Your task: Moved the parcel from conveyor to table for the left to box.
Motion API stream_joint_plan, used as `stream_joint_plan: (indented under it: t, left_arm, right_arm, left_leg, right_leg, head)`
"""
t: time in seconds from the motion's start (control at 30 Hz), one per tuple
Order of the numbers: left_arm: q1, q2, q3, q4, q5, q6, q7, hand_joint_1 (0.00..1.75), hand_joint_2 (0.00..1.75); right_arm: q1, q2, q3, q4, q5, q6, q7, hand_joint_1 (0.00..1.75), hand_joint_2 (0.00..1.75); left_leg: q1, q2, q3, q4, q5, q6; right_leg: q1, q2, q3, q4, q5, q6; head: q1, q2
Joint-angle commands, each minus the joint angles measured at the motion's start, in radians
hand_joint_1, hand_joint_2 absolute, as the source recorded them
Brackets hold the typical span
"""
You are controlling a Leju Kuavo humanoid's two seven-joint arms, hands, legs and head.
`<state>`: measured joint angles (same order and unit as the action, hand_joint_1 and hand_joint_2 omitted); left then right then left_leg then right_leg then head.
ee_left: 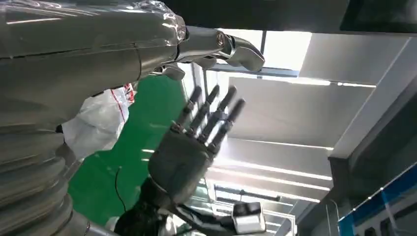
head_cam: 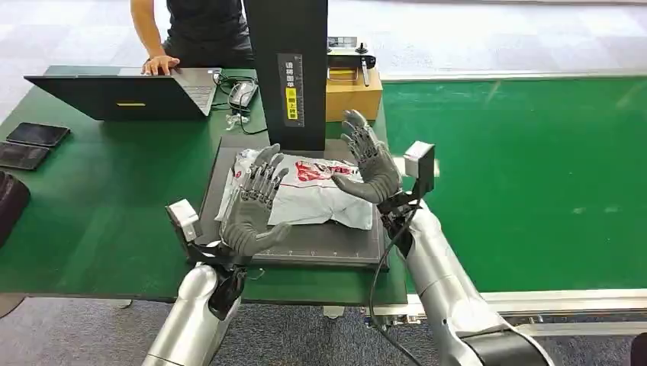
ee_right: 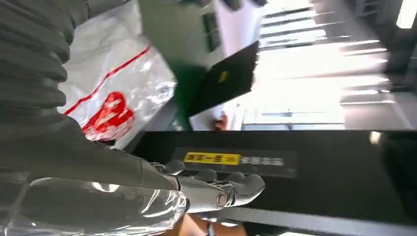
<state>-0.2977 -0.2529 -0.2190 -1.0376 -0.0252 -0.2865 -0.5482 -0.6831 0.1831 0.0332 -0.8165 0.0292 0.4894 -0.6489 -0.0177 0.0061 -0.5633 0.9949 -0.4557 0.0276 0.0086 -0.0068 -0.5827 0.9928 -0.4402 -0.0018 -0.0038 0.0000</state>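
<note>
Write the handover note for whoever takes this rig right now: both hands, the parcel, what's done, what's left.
Left hand: open, fingers spread, at the parcel's left end, holding nothing.
Right hand: open, fingers spread, at the parcel's right end, holding nothing.
Parcel: white bag with red print, lying flat on the dark platform in front of the black column, on the green table.
Conveyor: to the robot's right.
Done: parcel is off the conveyor and on the table side.
Left: the left hand has yet to take it and box it.
Note: a person works at the laptop across the table.
</note>
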Motion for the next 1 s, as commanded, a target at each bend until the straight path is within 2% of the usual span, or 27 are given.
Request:
stream_joint_plan:
  t: [0.03,0.1,0.23,1.0]
  left_arm:
    - [0.016,0.019,0.048,-0.003,-0.010,0.005,0.021,0.00,1.75]
    - [0.028,0.017,0.065,-0.019,-0.015,0.011,0.026,0.00,1.75]
    - [0.041,0.013,0.083,-0.038,-0.026,0.006,0.031,0.00,1.75]
    - [0.040,0.012,0.083,-0.038,-0.026,0.006,0.031,0.00,1.75]
  right_arm:
    - [0.287,-0.037,0.024,-0.463,-0.059,-0.050,0.029,0.00,1.75]
    - [0.356,-0.033,0.018,-0.535,-0.026,-0.103,0.057,0.00,1.75]
    - [0.434,-0.031,0.012,-0.584,-0.009,-0.130,0.064,0.00,1.75]
    - [0.426,-0.030,0.013,-0.583,-0.010,-0.130,0.066,0.00,1.75]
  left_leg:
    - [0.001,-0.004,0.003,-0.003,0.000,-0.004]
    - [0.001,-0.002,0.001,-0.002,0.000,-0.002]
    - [0.001,-0.002,0.001,-0.001,0.000,-0.002]
    - [0.001,-0.001,0.002,-0.002,0.000,-0.003]
  right_leg:
    - [0.000,-0.003,0.004,-0.003,-0.001,0.001]
    - [0.000,-0.002,0.002,-0.002,-0.001,0.001]
    - [0.001,-0.002,0.002,-0.002,-0.001,0.000]
    - [0.000,0.000,0.001,-0.001,-0.001,0.001]
  head:
    - [0.000,0.000]
    - [0.000,0.000]
    - [0.000,0.000]
    - [0.000,0.000]
